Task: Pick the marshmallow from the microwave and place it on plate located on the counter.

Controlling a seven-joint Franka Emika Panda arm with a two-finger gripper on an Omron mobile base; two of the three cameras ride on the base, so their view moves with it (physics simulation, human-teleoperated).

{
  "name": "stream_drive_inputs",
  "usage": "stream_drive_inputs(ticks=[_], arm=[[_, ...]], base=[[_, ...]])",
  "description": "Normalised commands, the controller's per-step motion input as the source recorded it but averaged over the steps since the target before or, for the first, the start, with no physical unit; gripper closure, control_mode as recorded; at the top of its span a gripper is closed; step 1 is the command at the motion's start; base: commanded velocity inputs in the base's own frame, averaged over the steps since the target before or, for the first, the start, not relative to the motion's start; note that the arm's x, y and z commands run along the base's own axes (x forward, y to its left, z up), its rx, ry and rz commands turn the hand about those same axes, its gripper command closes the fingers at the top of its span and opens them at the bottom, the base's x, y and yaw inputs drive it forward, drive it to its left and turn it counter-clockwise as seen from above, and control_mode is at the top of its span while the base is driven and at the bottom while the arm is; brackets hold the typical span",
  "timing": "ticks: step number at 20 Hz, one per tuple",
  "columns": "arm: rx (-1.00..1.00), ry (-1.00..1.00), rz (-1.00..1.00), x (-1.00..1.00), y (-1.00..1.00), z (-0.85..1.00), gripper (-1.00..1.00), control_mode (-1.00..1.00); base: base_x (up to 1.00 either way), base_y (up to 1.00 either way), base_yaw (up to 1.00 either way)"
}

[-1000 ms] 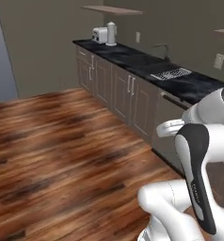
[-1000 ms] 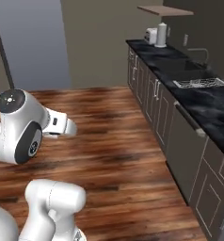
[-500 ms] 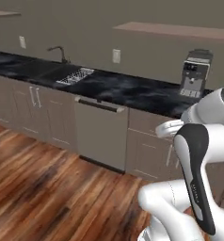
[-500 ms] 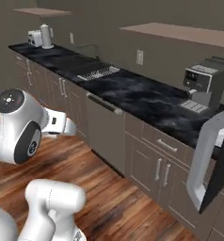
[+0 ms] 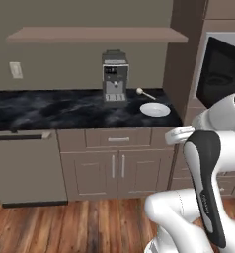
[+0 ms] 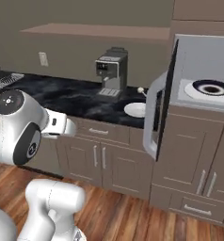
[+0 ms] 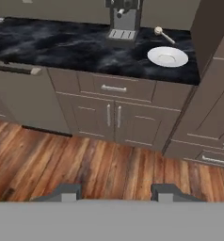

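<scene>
The base has swung round since half a second ago, so both base views have shifted as a whole: the coffee machine (image 5: 114,76), then at the right edge of the left base view, now stands near its middle, and the microwave (image 6: 205,70) has come partly into the right base view. Its black door (image 6: 160,100) hangs open, edge-on toward the camera.

Inside it sits a white turntable (image 6: 207,89) carrying a dish with a dark rim (image 6: 212,87) (the marshmallow is too small to make out here).

The white plate (image 5: 155,109) lies on the black counter (image 5: 55,108) near its right end, just in front of a cream knob on a thin stick (image 5: 144,92) and right of the coffee machine.

In the hand view the gripper (image 7: 115,193) points down at the wooden floor (image 7: 95,167), its two finger tips (image 7: 67,192) well apart with nothing between them, short of the cabinets (image 7: 113,117).
</scene>
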Motion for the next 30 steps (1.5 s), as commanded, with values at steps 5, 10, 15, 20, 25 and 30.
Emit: stream_drive_inputs(ticks=[5, 10, 15, 20, 25, 30], arm=[[0.0, 0.0, 0.0, 0.0, 0.0, 0.0, 1.0, 1.0], [0.0, 0.0, 0.0, 0.0, 0.0, 0.0, 1.0, 1.0], [0.0, 0.0, 0.0, 0.0, 0.0, 0.0, 1.0, 1.0], [0.0, 0.0, 0.0, 0.6, 0.01, -0.41, 1.0, -1.0], [0.0, 0.18, 0.0, 1.0, -0.02, -0.99, 1.0, -1.0], [0.0, 0.28, 0.0, 1.0, -0.06, -0.93, 1.0, -1.0]], base=[[1.0, 0.34, -0.45], [1.0, 0.33, -0.39], [1.0, 0.11, -0.3], [0.4, 0.0, -0.01], [0.0, 0.0, 0.0], [0.0, 0.0, 0.0]])
